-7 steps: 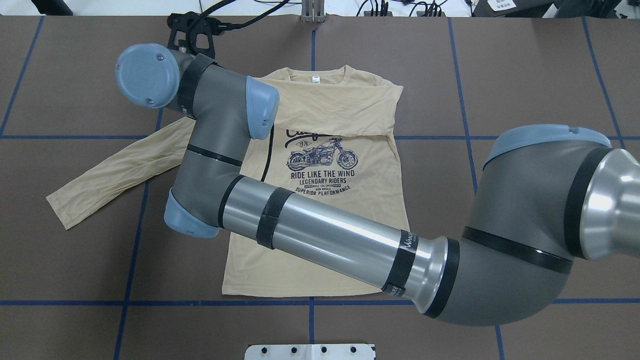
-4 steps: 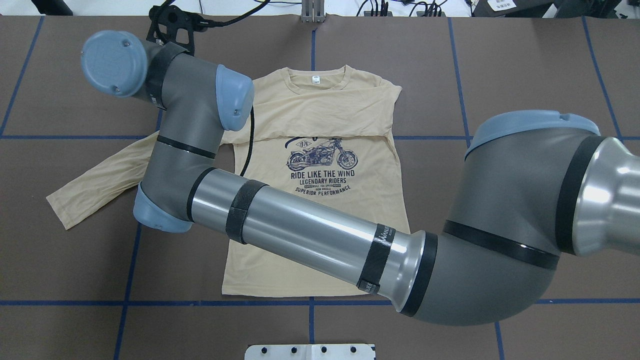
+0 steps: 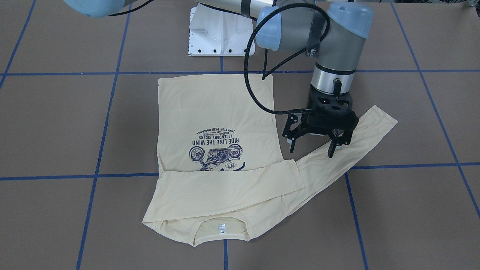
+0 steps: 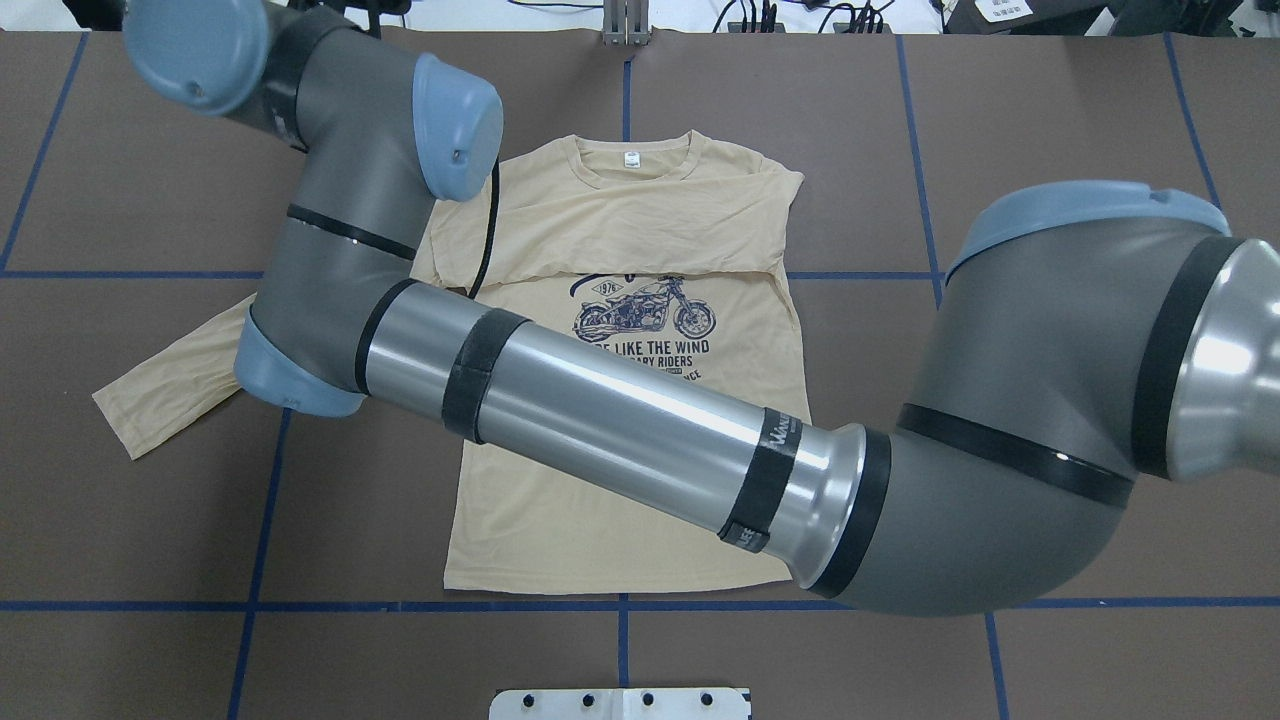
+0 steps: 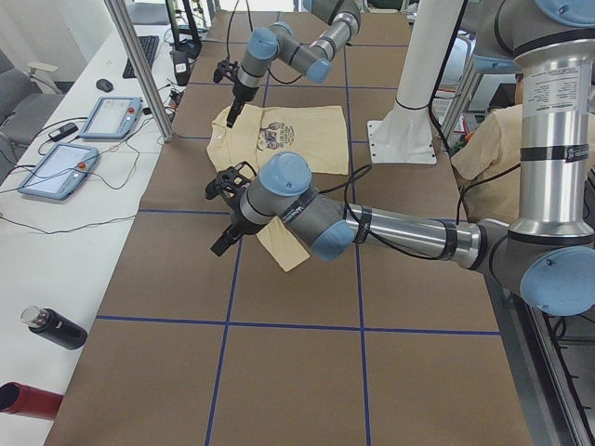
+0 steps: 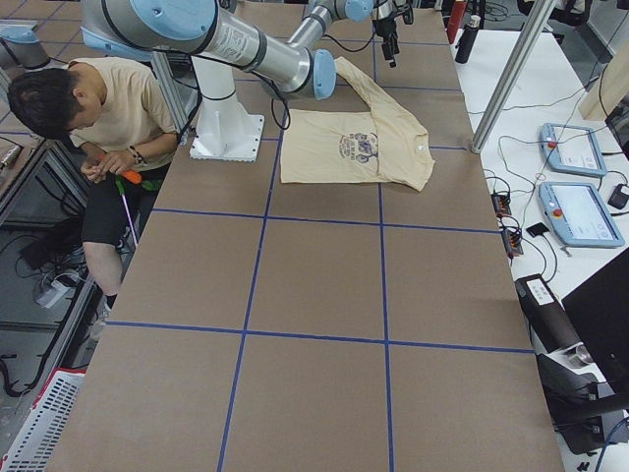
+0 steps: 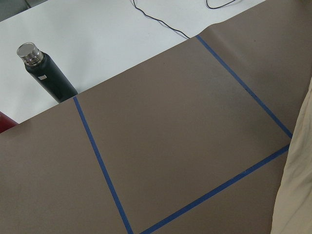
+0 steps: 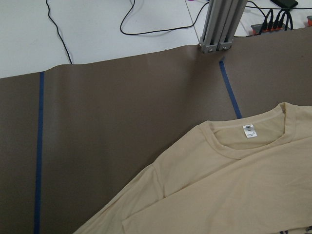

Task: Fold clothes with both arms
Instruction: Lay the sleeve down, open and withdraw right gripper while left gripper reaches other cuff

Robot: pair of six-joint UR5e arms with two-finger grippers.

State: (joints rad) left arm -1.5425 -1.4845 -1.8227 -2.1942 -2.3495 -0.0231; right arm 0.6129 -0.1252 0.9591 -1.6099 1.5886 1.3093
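Brown tabletop (image 3: 412, 225) gridded with blue tape lines (image 3: 112, 175). In the front-facing view there is wide bare room at far left and lower right. A white pedestal base (image 3: 221, 33) sits top centre, just past the hem. In the overhead view the right arm (image 4: 620, 430) enters from the right edge and reaches across the shirt body to upper left, hiding part of the print. The right gripper (image 3: 311, 152) hangs centre right in the front-facing view, jaws spread wide, nothing between them. It is over the middle of the outstretched sleeve (image 3: 367, 127); it is clear of the cloth, and its wrist view looks down on the collar from well above. The shirt lies flat, print up, collar tag (image 3: 221, 229) at bottom centre. The other sleeve (image 3: 225, 187) is folded across the chest, over the print's top. The outstretched sleeve runs up-right over a tape crossing. The left gripper (image 5: 218, 218) shows only in the exterior left view, up-left of the cuff; its jaws are spread. Its wrist view shows bare tabletop, sleeve edge at the right border, and a dark bottle (image 7: 46, 73) on a white surface at upper left.
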